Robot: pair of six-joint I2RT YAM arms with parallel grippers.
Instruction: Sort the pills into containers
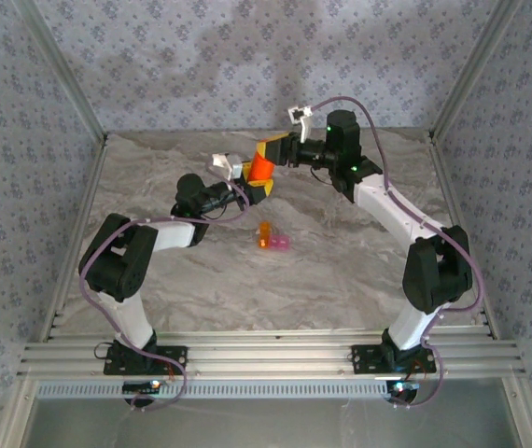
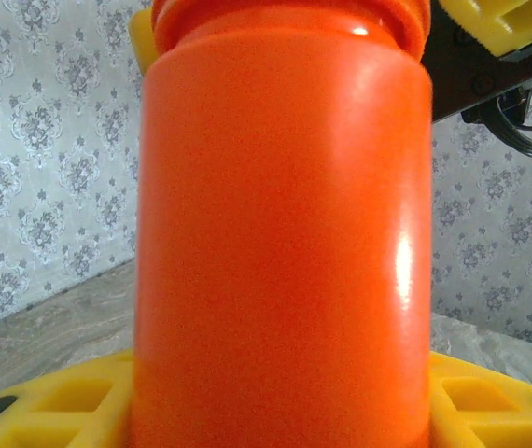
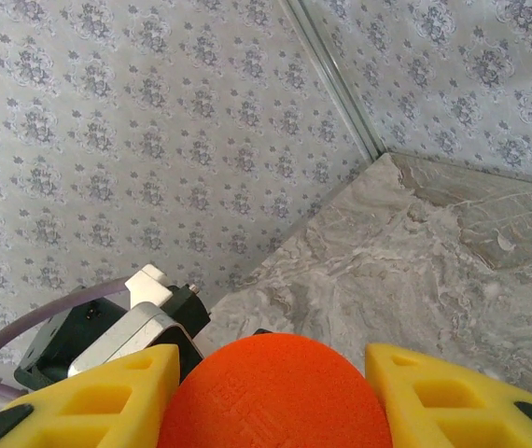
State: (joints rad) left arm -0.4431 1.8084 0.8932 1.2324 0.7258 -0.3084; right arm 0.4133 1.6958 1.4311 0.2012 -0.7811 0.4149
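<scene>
Marble worktop (image 1: 359, 271), and above it the left claw (image 1: 257, 180) grips the orange bottle (image 1: 261, 167), right claw (image 1: 271, 151) clamps its cap (image 3: 275, 397); containers (image 1: 273, 239) rest below.

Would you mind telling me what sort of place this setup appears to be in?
Probably a staged robot test booth: wallpaper-printed wall panels, a marble-look tabletop, and a left arm and right arm bolted to aluminium rails.

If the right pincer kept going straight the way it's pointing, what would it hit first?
The orange bottle: its cap end sits between the fingers of the right pincer. Just behind it is the left arm's wrist, though depth is unclear.
</scene>
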